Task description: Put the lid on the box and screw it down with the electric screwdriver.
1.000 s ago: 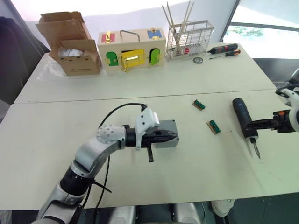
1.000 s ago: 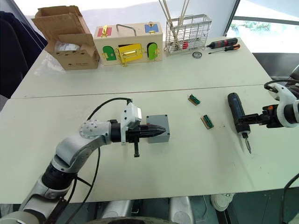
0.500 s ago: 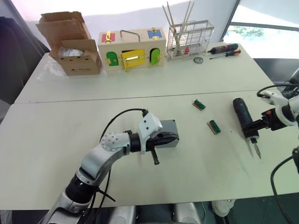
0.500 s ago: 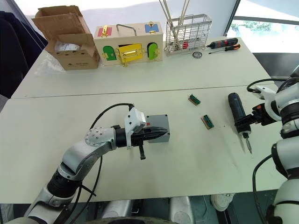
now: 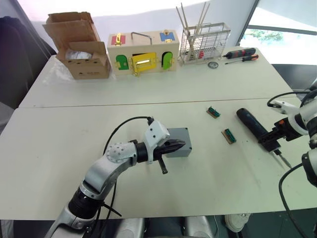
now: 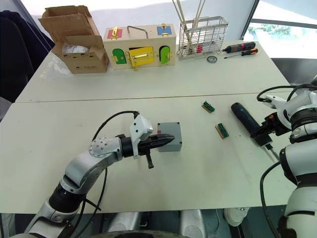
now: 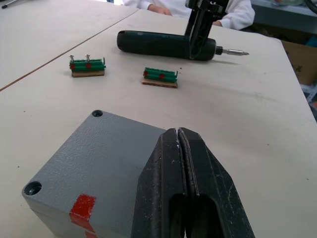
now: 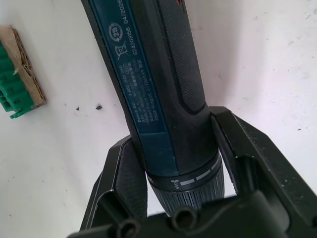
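box [image 5: 177, 142]: grey, lid [image 7: 106, 148] already sat flush on top, found near the middle of the front table; corner screw holes can be seen open, so nothing's been driven in yet by the look of it

left claw [image 5: 179, 146]: fingers pressed fully together, nothing pinched between them; it's parked over the top of the lid, whether it's actually pressing down can't be told

screwdriver [image 6: 246, 123]: lying on the table off to the right, well apart from the box, bit [image 5: 283, 158] pointed toward the near edge

right claw [image 8: 176, 163]: closed around the screwdriver at the bit end, just behind the ribbed collar, one finger on each side of the barrel

handling, screwdriver: probably heavy-ish and stiff, weight likely sits in the long body beyond the grip, so tipping should be expected on lift; the rubbery black panel ought to be grabbed over the glossy blue strip, which looks slippery

handling, box: hard plastic, light, could easily be shoved around when the bit gets pushed in, so it's best held down from the top or sides

nearby stuff: two small green terminal blocks [image 5: 228, 135] between box and screwdriver, to be steered around
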{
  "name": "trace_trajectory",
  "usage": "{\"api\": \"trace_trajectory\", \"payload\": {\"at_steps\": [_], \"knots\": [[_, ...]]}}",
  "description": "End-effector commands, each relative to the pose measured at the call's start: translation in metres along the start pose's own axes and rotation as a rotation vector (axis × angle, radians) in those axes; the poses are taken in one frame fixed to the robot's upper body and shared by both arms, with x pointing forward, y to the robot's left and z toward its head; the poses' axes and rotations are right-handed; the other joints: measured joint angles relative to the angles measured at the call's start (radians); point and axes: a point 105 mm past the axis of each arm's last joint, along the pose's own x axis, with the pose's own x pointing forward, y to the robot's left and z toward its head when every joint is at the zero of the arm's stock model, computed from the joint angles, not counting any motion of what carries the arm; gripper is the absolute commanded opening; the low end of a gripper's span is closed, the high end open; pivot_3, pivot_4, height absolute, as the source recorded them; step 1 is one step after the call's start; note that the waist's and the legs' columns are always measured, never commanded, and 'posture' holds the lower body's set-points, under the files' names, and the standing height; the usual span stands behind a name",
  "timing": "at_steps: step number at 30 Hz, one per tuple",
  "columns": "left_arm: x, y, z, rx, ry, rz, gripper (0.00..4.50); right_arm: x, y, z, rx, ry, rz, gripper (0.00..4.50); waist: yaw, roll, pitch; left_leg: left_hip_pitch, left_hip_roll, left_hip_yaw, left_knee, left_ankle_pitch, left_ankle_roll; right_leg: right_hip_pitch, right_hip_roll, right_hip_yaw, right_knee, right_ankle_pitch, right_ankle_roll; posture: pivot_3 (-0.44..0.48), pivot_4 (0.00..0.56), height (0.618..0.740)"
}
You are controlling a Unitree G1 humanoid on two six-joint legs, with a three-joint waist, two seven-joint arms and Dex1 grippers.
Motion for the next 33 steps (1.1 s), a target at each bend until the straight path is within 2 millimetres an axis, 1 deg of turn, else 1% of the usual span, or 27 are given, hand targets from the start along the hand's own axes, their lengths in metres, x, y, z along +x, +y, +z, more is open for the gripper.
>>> {"api": "trace_trajectory", "payload": {"at_steps": [1, 2, 3, 4, 5, 6, 8, 10, 11, 12, 13, 14, 16, 18, 20, 22, 25, 27, 30, 33], "knots": [[-0.007, 0.008, 0.016, 0.055, -0.031, -0.014, 0.00, -0.030, -0.001, 0.049, -0.019, -0.342, -0.041, 1.75, -0.002, 0.001, 0.001, 0.000, 0.000, 0.001, 0.000, 0.000, 0.000, 0.000, 0.000, 0.001, 0.000, 0.000, 0.000, 0.000, 0.150, 0.734], [-0.010, 0.011, 0.017, 0.056, -0.029, -0.014, 0.00, -0.040, 0.000, 0.057, -0.019, -0.405, -0.053, 1.75, -0.006, 0.003, 0.001, 0.000, 0.000, 0.001, 0.000, 0.000, 0.000, -0.001, -0.001, 0.002, 0.000, 0.000, 0.000, 0.000, 0.150, 0.734], [-0.012, 0.014, 0.018, 0.055, -0.029, -0.013, 0.00, -0.051, -0.003, 0.062, -0.067, -0.468, -0.097, 1.75, -0.008, 0.004, 0.001, 0.000, 0.000, 0.002, 0.000, 0.000, 0.000, -0.001, -0.001, 0.002, 0.000, 0.000, 0.000, 0.000, 0.150, 0.734], [-0.014, 0.017, 0.019, 0.053, -0.029, -0.012, 0.00, -0.059, -0.005, 0.064, -0.107, -0.501, -0.139, 1.75, -0.009, 0.004, 0.001, 0.000, 0.000, 0.003, -0.001, 0.000, 0.000, -0.002, -0.001, 0.002, 0.001, 0.000, 0.000, 0.000, 0.150, 0.734], [-0.018, 0.021, 0.020, 0.047, -0.033, -0.009, 0.00, -0.072, 0.000, 0.071, -0.101, -0.586, -0.143, 1.75, -0.008, 0.005, 0.001, -0.001, 0.000, 0.003, -0.002, 0.000, 0.000, -0.004, -0.001, 0.002, 0.001, 0.000, 0.000, 0.000, 0.150, 0.734], [-0.020, 0.024, 0.022, 0.043, -0.037, -0.007, 0.00, -0.080, 0.004, 0.074, -0.090, -0.645, -0.138, 1.75, -0.007, 0.005, 0.001, -0.001, 0.000, 0.003, -0.004, 0.000, 0.000, -0.006, 0.000, 0.002, 0.001, 0.000, 0.000, 0.000, 0.150, 0.734], [-0.023, 0.030, 0.023, 0.036, -0.038, -0.005, 0.00, -0.102, 0.026, 0.084, -0.113, -0.833, -0.107, 1.75, -0.003, 0.005, 0.001, -0.004, 0.001, 0.001, -0.005, 0.000, 0.000, -0.008, 0.001, 0.000, 0.001, 0.000, 0.000, 0.000, 0.150, 0.734], [-0.027, 0.035, 0.026, 0.012, -0.048, -0.005, 0.00, -0.125, 0.062, 0.095, -0.177, -1.094, -0.063, 1.75, -0.004, 0.005, 0.001, -0.007, 0.002, 0.000, -0.003, 0.000, -0.001, -0.011, 0.001, -0.001, 0.002, 0.000, 0.000, 0.000, 0.150, 0.734], [-0.026, 0.035, 0.027, -0.003, -0.049, -0.012, 0.00, -0.136, 0.087, 0.098, -0.180, -1.276, 0.015, 1.75, -0.006, 0.004, 0.001, -0.008, 0.002, 0.000, -0.001, 0.001, -0.001, -0.012, 0.001, 0.000, 0.004, 0.000, 0.000, 0.000, 0.150, 0.734], [-0.027, 0.037, 0.027, -0.014, -0.048, -0.017, 0.00, -0.143, 0.104, 0.096, -0.163, -1.399, 0.063, 1.75, -0.010, 0.004, 0.001, -0.008, 0.002, 0.000, -0.001, 0.001, -0.002, -0.012, 0.001, 0.000, 0.006, 0.000, 0.000, 0.000, 0.150, 0.734], [-0.026, 0.037, 0.024, -0.020, -0.035, -0.017, 0.00, -0.145, 0.129, 0.091, -0.165, -1.552, 0.157, 1.75, -0.010, 0.004, 0.001, -0.008, 0.003, 0.000, 0.000, 0.001, -0.002, -0.012, 0.001, 0.001, 0.009, 0.000, 0.000, 0.000, 0.150, 0.734], [-0.024, 0.037, 0.022, -0.022, -0.024, -0.016, 0.00, -0.148, 0.145, 0.085, -0.155, -1.649, 0.213, 1.75, -0.008, 0.004, 0.001, -0.008, 0.002, 0.000, 0.001, 0.002, -0.003, -0.013, 0.000, 0.001, 0.011, 0.000, 0.000, 0.000, 0.150, 0.734], [-0.021, 0.035, 0.021, -0.027, -0.019, -0.004, 0.00, -0.121, 0.162, 0.079, -0.023, -1.669, 0.337, 1.75, 0.001, 0.004, 0.000, -0.008, 0.003, -0.003, -0.001, 0.003, -0.005, -0.014, 0.001, 0.000, 0.014, 0.000, 0.000, 0.000, 0.150, 0.734], [-0.019, 0.035, 0.020, -0.028, -0.019, 0.023, 0.00, -0.101, 0.176, 0.079, 0.028, -1.638, 0.381, 1.75, 0.006, 0.003, 0.000, -0.008, 0.001, -0.006, 0.000, 0.003, -0.005, -0.012, 0.000, 0.000, 0.015, 0.000, 0.000, 0.000, 0.150, 0.734], [-0.018, 0.034, 0.019, -0.030, -0.015, 0.032, 0.00, -0.090, 0.190, 0.080, 0.035, -1.617, 0.417, 1.75, 0.004, 0.003, 0.000, -0.008, -0.001, -0.008, 0.003, 0.002, -0.004, -0.009, 0.000, 0.000, 0.014, 0.000, 0.000, 0.000, 0.150, 0.734], [-0.015, 0.032, 0.017, -0.028, -0.009, 0.027, 0.00, -0.077, 0.202, 0.081, 0.014, -1.573, 0.453, 1.75, -0.002, 0.003, 0.000, -0.008, -0.003, -0.005, 0.005, 0.002, -0.002, -0.009, -0.002, 0.002, 0.014, 0.000, 0.000, 0.000, 0.150, 0.734], [-0.010, 0.034, 0.013, -0.023, 0.008, 0.026, 0.00, -0.067, 0.209, 0.082, -0.007, -1.545, 0.460, 1.75, -0.011, 0.003, 0.000, -0.008, -0.001, -0.004, 0.005, 0.001, -0.002, -0.011, -0.001, 0.001, 0.014, 0.000, 0.000, 0.000, 0.150, 0.734], [-0.010, 0.035, 0.004, -0.015, 0.052, 0.012, 0.00, -0.062, 0.212, 0.082, -0.024, -1.532, 0.465, 1.75, -0.020, 0.003, 0.000, -0.008, -0.001, -0.004, 0.003, 0.002, -0.003, -0.012, 0.001, 0.001, 0.014, 0.000, 0.000, 0.000, 0.150, 0.734], [-0.011, 0.031, -0.011, -0.005, 0.126, -0.023, 0.00, -0.059, 0.214, 0.083, -0.046, -1.521, 0.467, 1.75, -0.026, 0.003, 0.000, -0.005, -0.001, -0.004, -0.002, 0.002, -0.004, -0.012, 0.001, 0.001, 0.014, 0.000, 0.000, 0.000, 0.150, 0.734], [-0.012, 0.033, -0.015, -0.001, 0.139, -0.027, 0.00, -0.055, 0.216, 0.083, -0.059, -1.513, 0.469, 1.75, -0.025, 0.003, 0.000, -0.004, 0.000, -0.004, -0.002, 0.002, -0.004, -0.011, 0.001, 0.000, 0.014, 0.000, 0.000, 0.000, 0.150, 0.734]]}}
